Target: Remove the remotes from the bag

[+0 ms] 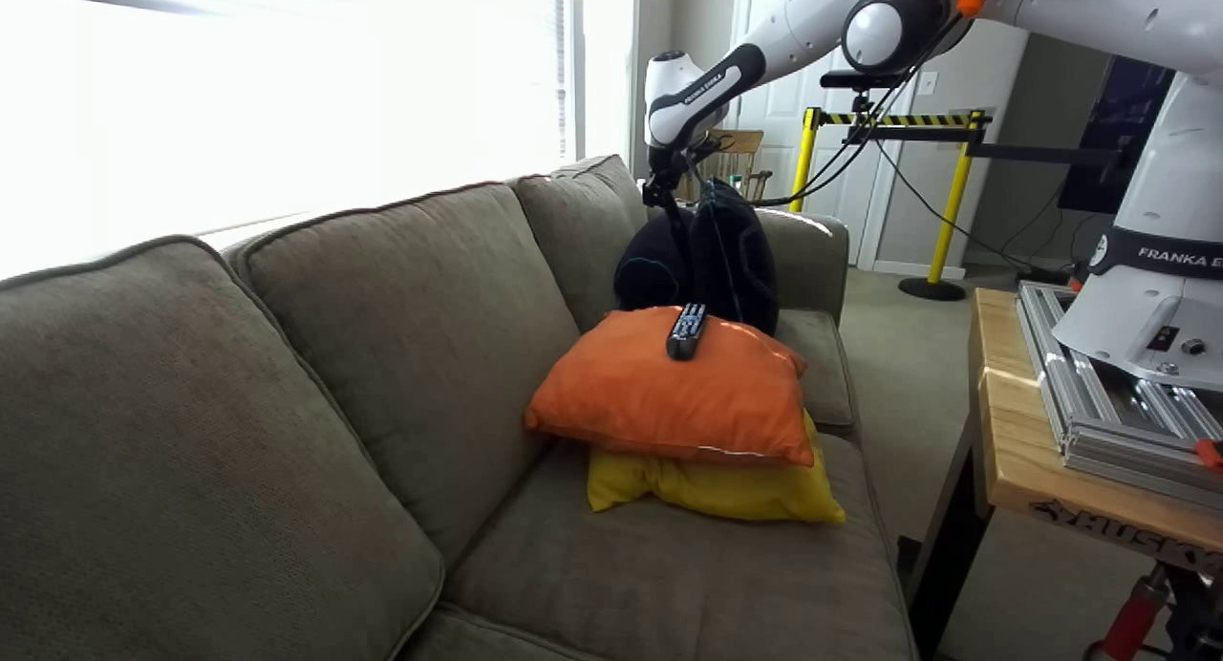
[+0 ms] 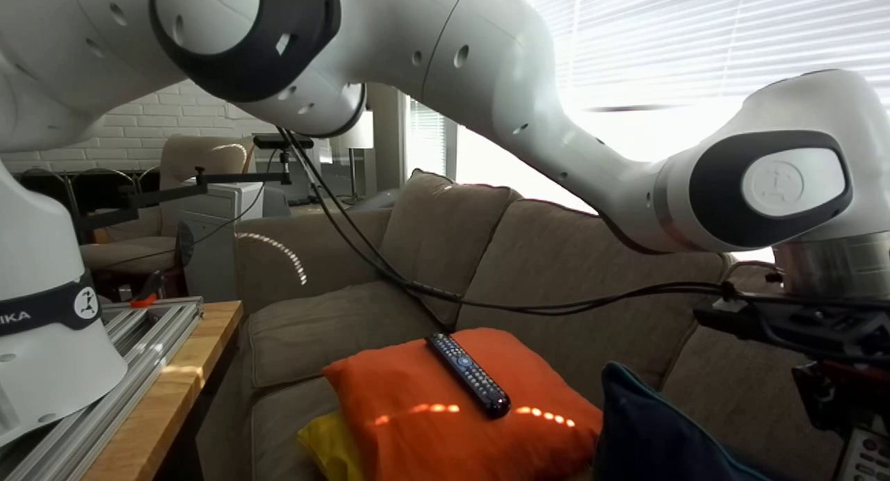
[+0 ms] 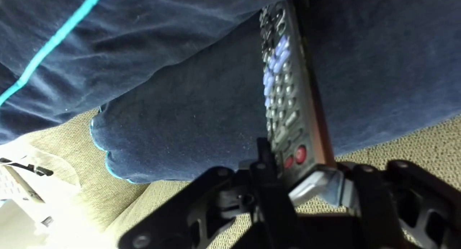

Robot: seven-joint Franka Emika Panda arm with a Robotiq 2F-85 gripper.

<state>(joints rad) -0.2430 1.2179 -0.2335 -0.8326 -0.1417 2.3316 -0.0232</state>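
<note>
- Fingers are pinching a remote by its red-button end, one either side; the rest hangs below them.
- End grip makes sense: puts the fingers above the cloth, and a straight lift should draw the remote out lengthwise.
- Bag: soft navy fabric, two bulging parts on the sofa. Remote points down into the gap between them. Can't tell if its tip is clear of the cloth or tucked in.
- Other remote lies keys-up on the orange pillow, apart from the bag. I read that as the drop spot: close by, raised, soft landing.
- Orange sits on the yellow pillow; stack probably just gives height, so less descent on release.
- My read: one out, one mid-extraction. Can't see if the bag hides more.
- Next: up along its length, then across.
- Risk: long overhang. A snag could twist it in the grip; pillow slopes, so set it flat beside its twin.
</note>
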